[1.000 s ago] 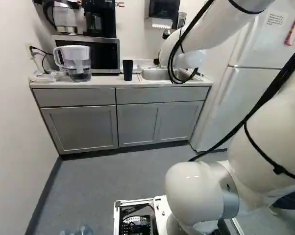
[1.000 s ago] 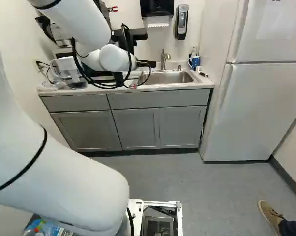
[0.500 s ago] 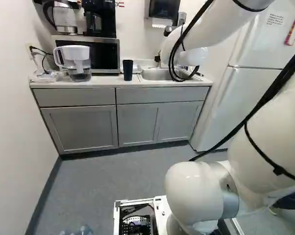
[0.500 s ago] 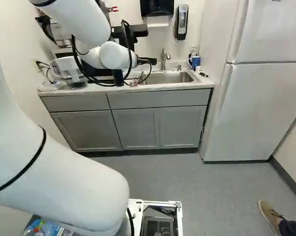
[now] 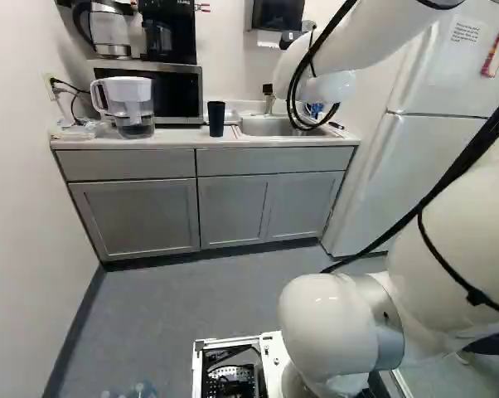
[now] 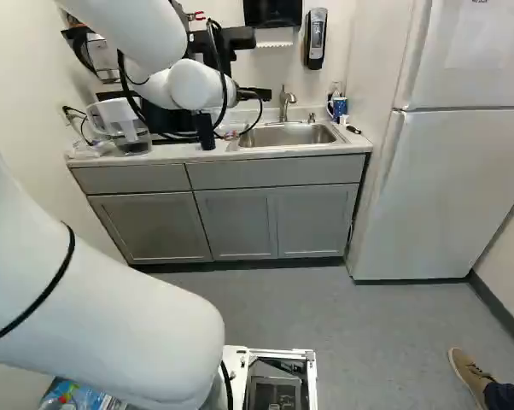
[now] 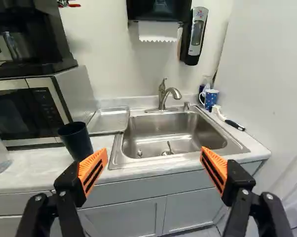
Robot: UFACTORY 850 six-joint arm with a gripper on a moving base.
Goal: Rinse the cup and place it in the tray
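The big steps of this job look like they are all waiting to be done. The dark cup (image 7: 75, 141) stands up straight on the counter (image 7: 27, 170), with its open end up. It is just beside the metal tray (image 7: 109, 121) and close to the microwave (image 7: 40, 106). It is not in the tray, and it is not in the sink (image 7: 170, 131).

The gripper (image 7: 154, 152) is wide open and has nothing in it. Its orange pads (image 7: 93, 169) are well apart. The cup is ahead of one finger and off to its outer side, so it is not in the gap. The gap points more at the sink.

No water shows coming from the faucet (image 7: 163, 98). I cannot tell if the cup is wet or dry inside, so I cannot be sure if it has had a rinse. My guess is that it has not.

That would leave a lot to do: get the cup, turn on the water, rinse the cup, turn the water off, and put the cup in the tray. The first bit seems to be moving the open gripper over to the cup. It should go slowly, because a finger could bump the tall cup and tip it over.

A blue mug (image 7: 211, 99) with white dots stands behind the sink's far corner, but the dark cup looks like the one to wash.
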